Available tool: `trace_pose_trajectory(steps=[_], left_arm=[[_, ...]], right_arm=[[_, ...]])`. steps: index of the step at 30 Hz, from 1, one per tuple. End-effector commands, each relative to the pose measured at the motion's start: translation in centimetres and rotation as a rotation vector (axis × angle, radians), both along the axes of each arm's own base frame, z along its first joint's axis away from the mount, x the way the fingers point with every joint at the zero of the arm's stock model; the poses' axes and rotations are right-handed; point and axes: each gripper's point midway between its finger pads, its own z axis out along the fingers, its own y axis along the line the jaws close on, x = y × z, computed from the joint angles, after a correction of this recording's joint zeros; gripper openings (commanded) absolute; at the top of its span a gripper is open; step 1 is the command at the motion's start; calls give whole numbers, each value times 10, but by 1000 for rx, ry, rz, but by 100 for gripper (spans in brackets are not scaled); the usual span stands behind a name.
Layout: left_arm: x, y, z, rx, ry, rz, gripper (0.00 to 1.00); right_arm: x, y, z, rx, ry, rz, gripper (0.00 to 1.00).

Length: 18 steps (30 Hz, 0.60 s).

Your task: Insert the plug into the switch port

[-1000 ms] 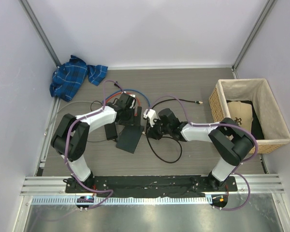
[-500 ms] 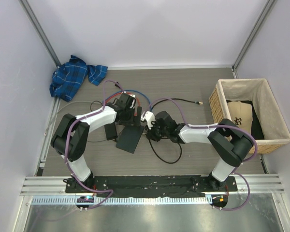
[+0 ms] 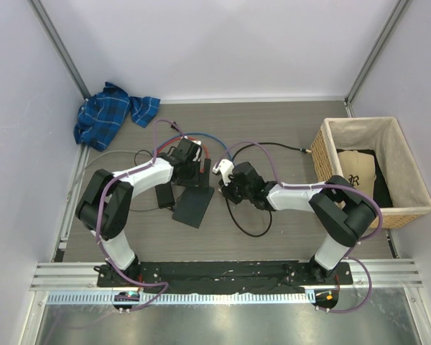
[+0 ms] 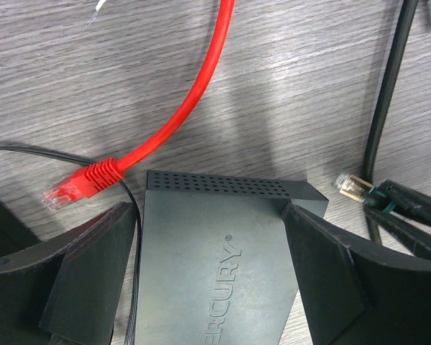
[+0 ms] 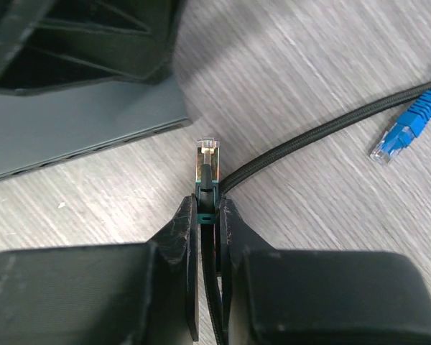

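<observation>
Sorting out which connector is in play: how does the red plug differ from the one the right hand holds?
The red plug lies loose on the table left of the switch, on a smooth red cable. The held plug is pinched in the right hand, on a braided black cable, its tip near the switch's edge. Both have clear tips, and neither is inserted.

Tool (image 4: 212,266) astride switch (image 4: 215,248), plug (image 4: 353,187) beside

The clear-tipped plug (image 5: 207,159) on its black braided cable is seen just beside the flat grey switch (image 4: 223,266), not inserted
</observation>
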Motion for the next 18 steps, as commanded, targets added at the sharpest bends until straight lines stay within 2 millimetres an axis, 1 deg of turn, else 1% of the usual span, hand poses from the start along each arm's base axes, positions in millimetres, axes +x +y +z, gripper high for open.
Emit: trace_pose_trajectory(steps=[1,2,5,13,18], left_arm=[[-15,-1,-10,4,46,-42,89],[-15,-2,-10,4,44,-44,89],[-14,-2,-10,1,46,-40,89],[-16,-3,-11,-5,53,-45,89],[-15,-4,-10,-8,53,-47,89]], right_arm=[[0,15,21,79,-42,66,1],[-4,17,22,92,-34,86,1],[-6,23,23,114,-33,114,1],[-1,25,19,113,-44,115,1],[-1,28,16,103,-31,129,1]])
